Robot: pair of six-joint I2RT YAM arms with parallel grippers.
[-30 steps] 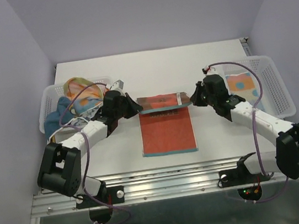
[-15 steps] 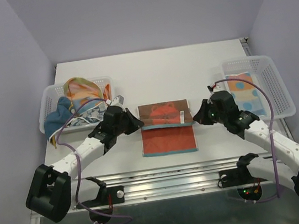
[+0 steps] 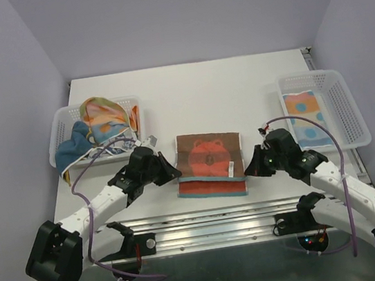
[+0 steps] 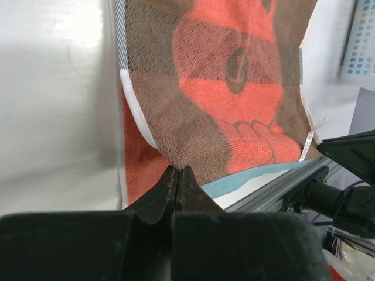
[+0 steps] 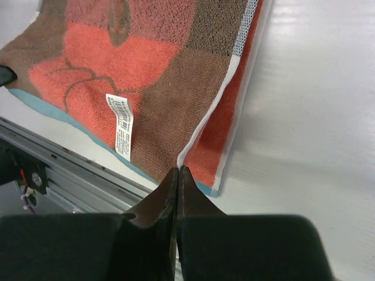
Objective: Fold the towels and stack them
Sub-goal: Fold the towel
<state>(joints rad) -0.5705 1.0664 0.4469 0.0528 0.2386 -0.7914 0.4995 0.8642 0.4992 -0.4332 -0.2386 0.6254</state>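
**Bear towel (image 3: 209,153) pinched at both near corners**

It lies mid-counter (image 3: 187,88), with the brown half folded forward over the orange layer. A strip of orange shows along the front edge. The left gripper (image 4: 177,171) is pressed together on the near-left corner and the right gripper (image 5: 177,170) on the near-right. Both seem to hold only the top layer.
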